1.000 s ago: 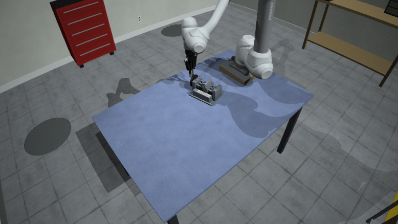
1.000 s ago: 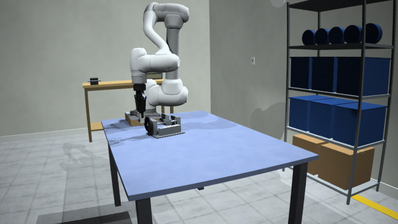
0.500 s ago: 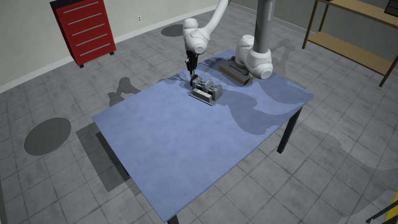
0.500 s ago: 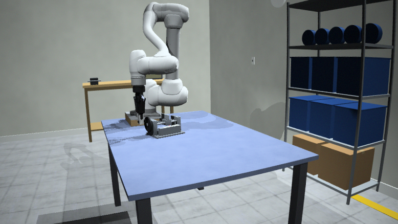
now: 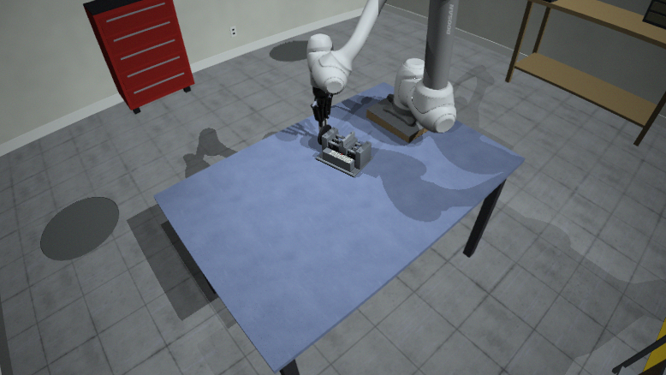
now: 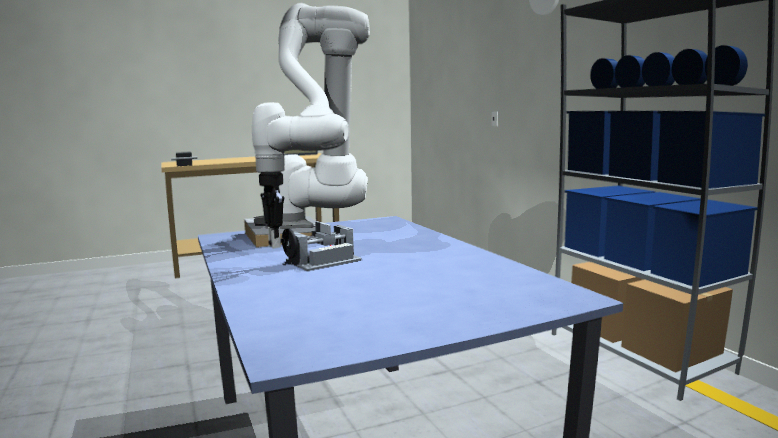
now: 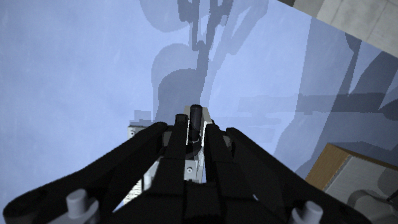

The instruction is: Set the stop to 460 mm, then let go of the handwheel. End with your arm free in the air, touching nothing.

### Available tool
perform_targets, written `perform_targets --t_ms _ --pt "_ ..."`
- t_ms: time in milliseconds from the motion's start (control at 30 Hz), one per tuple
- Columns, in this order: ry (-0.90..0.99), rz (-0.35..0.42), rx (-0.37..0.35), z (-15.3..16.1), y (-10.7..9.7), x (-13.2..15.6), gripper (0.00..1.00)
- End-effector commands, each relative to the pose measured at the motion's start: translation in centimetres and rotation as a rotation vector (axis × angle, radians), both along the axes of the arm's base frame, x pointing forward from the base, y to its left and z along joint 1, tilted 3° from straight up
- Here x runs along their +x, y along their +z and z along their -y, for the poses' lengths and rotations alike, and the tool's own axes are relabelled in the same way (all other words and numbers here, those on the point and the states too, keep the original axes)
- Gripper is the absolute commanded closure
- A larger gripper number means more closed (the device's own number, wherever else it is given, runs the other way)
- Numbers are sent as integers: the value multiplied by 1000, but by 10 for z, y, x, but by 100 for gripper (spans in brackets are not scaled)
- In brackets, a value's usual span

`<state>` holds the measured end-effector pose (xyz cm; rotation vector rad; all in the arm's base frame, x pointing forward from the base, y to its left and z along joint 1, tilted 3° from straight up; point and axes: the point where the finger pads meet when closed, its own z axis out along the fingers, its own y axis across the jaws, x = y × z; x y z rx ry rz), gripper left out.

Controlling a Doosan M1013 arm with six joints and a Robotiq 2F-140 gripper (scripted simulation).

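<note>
Black round handwheel (image 5: 321,133) (image 6: 291,247) (image 7: 192,149) stands far left on the blue rectangular desk (image 5: 279,241) (image 6: 408,304) (image 7: 75,75); the end effector (image 5: 322,124) (image 6: 274,238) (image 7: 195,115), nearly closed, grips its dark cylindrical handle (image 7: 195,116), probably stiff, best held there for turning

And we're in a workshop here, folks, with a red tool chest (image 5: 150,51) by the wall, a wooden bench (image 5: 589,88) (image 6: 217,162), a tall rack (image 6: 708,108) loaded with blue bins (image 6: 685,239) and cardboard boxes (image 6: 656,321), and yellow tape (image 6: 732,405) striping the tiled floor (image 5: 419,325) (image 6: 163,353)!
</note>
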<state>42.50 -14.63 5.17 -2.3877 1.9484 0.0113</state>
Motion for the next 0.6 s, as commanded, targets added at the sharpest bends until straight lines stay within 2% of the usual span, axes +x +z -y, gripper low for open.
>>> perform_targets --t_ms 0,567 --pt "0 1 0 0 -4 0 96" --pt "0 1 0 -2 -18 4 96"
